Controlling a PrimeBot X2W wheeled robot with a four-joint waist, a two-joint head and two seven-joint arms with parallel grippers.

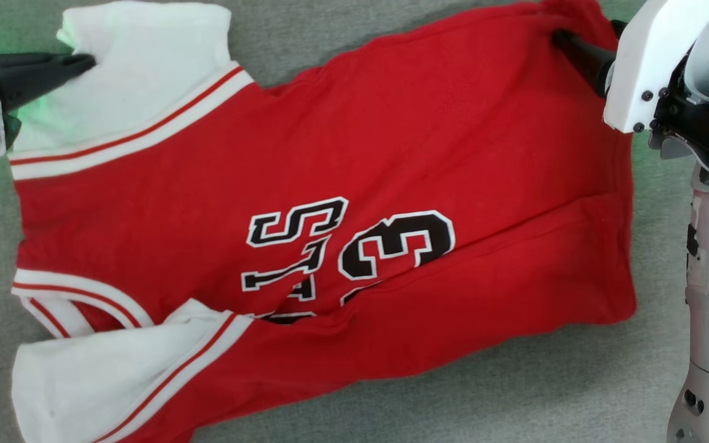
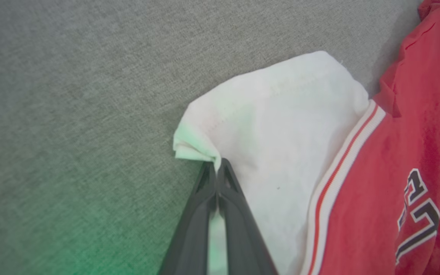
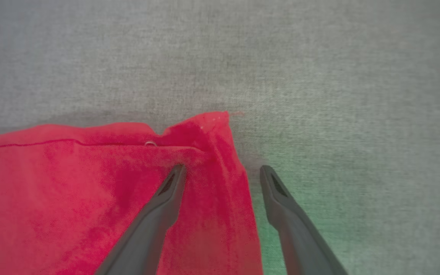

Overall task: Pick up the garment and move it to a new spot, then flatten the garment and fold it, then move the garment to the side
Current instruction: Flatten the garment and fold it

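Red white-sleeved jersey shirt (image 1: 391, 154) is pinched thinly by clamped left gripper (image 2: 217, 164), merely straddled by spread right gripper (image 3: 224, 172); slippage is risked.

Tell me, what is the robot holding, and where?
The left gripper, fingers shut, holds the red jersey by the edge of its white sleeve. The right gripper, fingers open astride the hem corner, holds nothing.

Work surface (image 1: 514, 400): grey woven fabric, heathered, matte, lying flat. Weave coarse and plainly visible in both wrist views.
Light: soft and diffuse, with faint shadows.
Green glow (image 2: 86, 244): tint on the weave at 7 o'clock in the left wrist view, at 5 o'clock in the right wrist view, weaker at 9 o'clock in the head view.
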